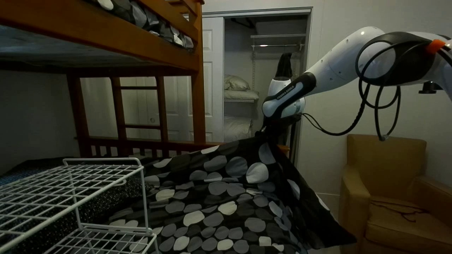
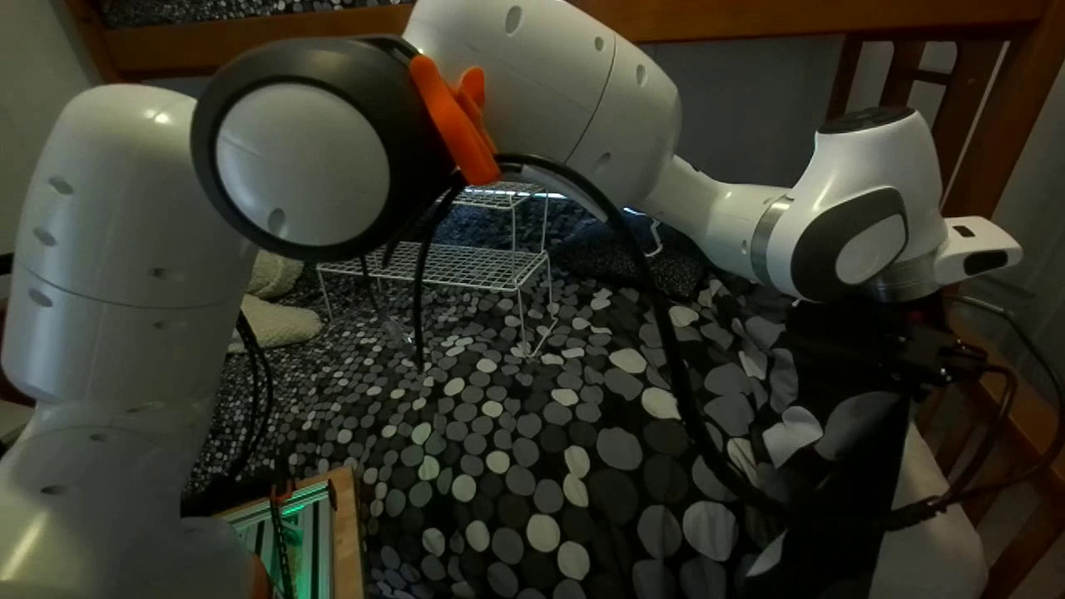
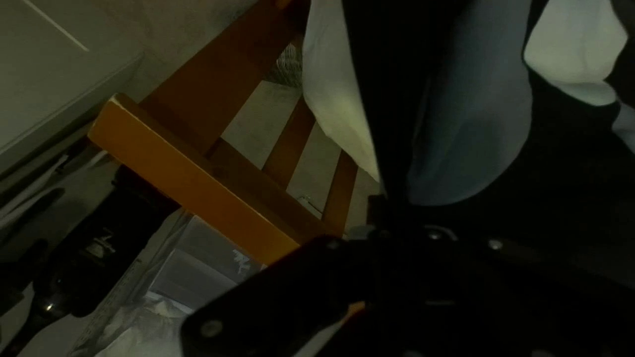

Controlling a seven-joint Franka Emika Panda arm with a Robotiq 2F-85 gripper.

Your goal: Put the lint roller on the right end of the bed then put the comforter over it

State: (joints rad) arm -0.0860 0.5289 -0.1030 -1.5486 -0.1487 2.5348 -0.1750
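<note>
The black comforter [image 1: 226,208] with white and grey spots covers the lower bunk in both exterior views [image 2: 616,466]. My gripper [image 1: 263,133] is shut on its edge and holds that part up in a peak near the bed's end rail. In the wrist view, a dark fold of the comforter [image 3: 471,144] runs down into the closed fingertips [image 3: 384,218]. The brown wooden bed [image 1: 198,106] also shows in an exterior view [image 2: 832,21] and in the wrist view, where its end rail [image 3: 198,183] lies left of the gripper. The lint roller is not visible.
A white wire rack [image 1: 144,197] stands on the bedding in both exterior views [image 2: 474,266]. A tan armchair [image 1: 386,165] stands beyond the bed. Pale bedding [image 2: 932,524] shows below the comforter's edge. The upper bunk overhangs the left side. A cable loops along the arm.
</note>
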